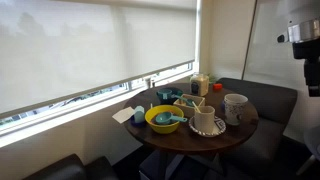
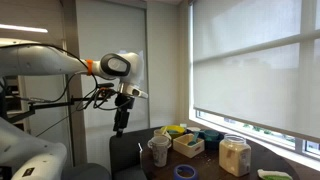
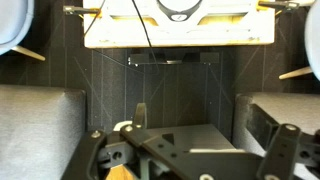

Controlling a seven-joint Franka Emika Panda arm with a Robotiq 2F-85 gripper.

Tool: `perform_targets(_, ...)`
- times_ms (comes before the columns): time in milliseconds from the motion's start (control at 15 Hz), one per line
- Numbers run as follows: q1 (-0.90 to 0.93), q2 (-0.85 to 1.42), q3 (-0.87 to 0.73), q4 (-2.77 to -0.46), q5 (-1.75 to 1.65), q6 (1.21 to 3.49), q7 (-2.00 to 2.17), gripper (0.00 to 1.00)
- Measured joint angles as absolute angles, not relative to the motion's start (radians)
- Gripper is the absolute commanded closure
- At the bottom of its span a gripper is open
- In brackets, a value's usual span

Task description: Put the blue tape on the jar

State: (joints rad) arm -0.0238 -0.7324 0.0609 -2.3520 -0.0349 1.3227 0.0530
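Note:
The blue tape [image 2: 185, 172] is a small dark-blue roll lying on the round table's near edge in an exterior view. The jar [image 2: 235, 155] is a pale, tan-tinted upright jar to the right of the tape. It also stands at the back of the table near the window [image 1: 200, 85]. My gripper [image 2: 120, 126] hangs pointing down, left of the table and well above the dark seat, far from both. In the wrist view its fingers [image 3: 190, 160] are spread wide apart and empty. I cannot make out the tape in the wrist view.
On the round table [image 1: 240, 130] are a yellow bowl [image 1: 163, 120] with a teal utensil, a white patterned mug [image 1: 236, 107], another mug [image 1: 206, 121], a teal cup [image 1: 165, 96] and a wooden box [image 2: 188, 145]. Dark bench seats surround it. A window with a blind is behind.

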Motion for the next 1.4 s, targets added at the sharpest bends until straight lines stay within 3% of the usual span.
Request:
perform_targets(1133, -0.024, -0.732, 0.061, -2.352, -0.035, 1.323, 0.053, 0.0)
perform_targets(1400, -0.05, -0.731, 0.046, -2.358, -0.05, 1.45, 0.132, 0.0)
